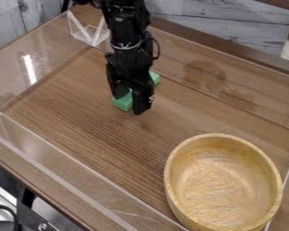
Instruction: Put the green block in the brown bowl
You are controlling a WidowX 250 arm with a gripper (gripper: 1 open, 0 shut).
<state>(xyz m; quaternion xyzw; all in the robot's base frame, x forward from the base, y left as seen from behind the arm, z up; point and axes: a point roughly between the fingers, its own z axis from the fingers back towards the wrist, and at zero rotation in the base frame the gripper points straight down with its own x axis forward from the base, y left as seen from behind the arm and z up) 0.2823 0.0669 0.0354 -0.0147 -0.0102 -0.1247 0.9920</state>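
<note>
Open pincer [131, 97] straddles green block [125, 100] on table [87, 135].

A lab bench: wooden table [75, 135] fenced by clear plastic walls [39, 54]

Bright even light, glare on clear panels [39, 63], slightly soft.

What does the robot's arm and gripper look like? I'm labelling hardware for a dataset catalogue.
The arm is black and blocky, built of stacked boxy segments with a few pale marks near the wrist. The gripper is black too, ending in two dark fingers. A loose cable loops out near the wrist, but no readable markings show.
</note>
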